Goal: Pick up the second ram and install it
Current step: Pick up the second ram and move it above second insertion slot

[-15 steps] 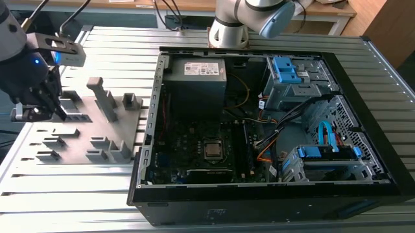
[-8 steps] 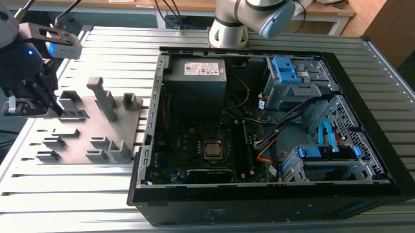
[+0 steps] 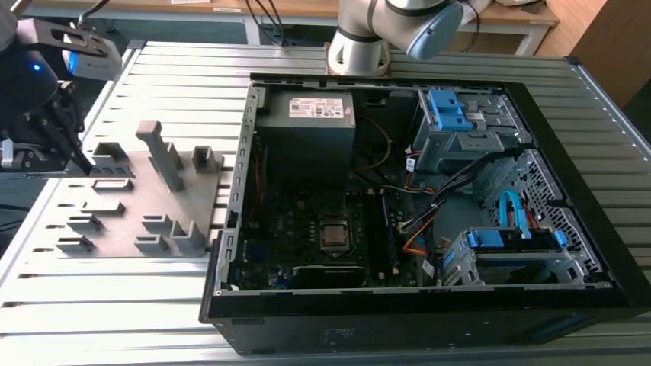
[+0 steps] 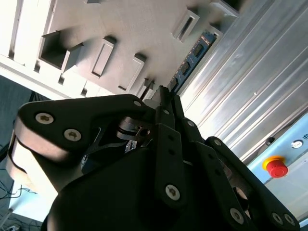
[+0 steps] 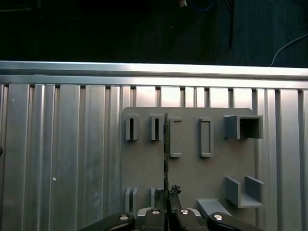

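The gripper [image 5: 167, 208] is clamped on the second ram [image 5: 166, 144], seen edge-on over the grey fixture plate [image 5: 192, 178] on the table [image 5: 62, 159]. Slotted blocks [image 5: 206, 137] stand close beside the ram, and the gripper hides its gripped end.

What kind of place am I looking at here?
Probably a robotics lab bench for computer assembly: a robot arm, its gripper shut on the second ram, an open PC case on a slatted metal table, and a red emergency-stop button.

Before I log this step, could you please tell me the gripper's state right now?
Gripper: closed on the ram, over the fixture plate.
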### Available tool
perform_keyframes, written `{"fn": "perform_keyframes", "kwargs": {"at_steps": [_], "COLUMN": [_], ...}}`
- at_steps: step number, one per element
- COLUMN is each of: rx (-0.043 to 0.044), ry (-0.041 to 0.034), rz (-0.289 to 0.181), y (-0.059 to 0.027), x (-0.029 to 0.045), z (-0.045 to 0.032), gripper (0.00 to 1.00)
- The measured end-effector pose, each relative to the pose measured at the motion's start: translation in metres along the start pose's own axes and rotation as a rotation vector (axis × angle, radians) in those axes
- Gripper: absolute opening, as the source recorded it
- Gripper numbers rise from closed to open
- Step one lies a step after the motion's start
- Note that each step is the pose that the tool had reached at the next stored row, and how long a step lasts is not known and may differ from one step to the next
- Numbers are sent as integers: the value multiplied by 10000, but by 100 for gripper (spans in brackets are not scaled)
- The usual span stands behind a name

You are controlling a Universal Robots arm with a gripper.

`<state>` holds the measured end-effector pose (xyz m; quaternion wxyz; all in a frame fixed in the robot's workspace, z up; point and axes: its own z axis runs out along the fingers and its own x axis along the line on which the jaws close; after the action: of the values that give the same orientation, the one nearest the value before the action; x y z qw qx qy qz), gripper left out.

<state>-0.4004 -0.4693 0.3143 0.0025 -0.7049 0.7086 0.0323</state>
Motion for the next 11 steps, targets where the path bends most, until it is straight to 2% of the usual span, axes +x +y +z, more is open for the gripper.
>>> {"fn": "perform_keyframes", "kwargs": {"at_steps": [11], "rx": [1], "ry": [0], "rz": [0], "y": [11], "x": [-12], "z": [-250], "gripper": [14]}}
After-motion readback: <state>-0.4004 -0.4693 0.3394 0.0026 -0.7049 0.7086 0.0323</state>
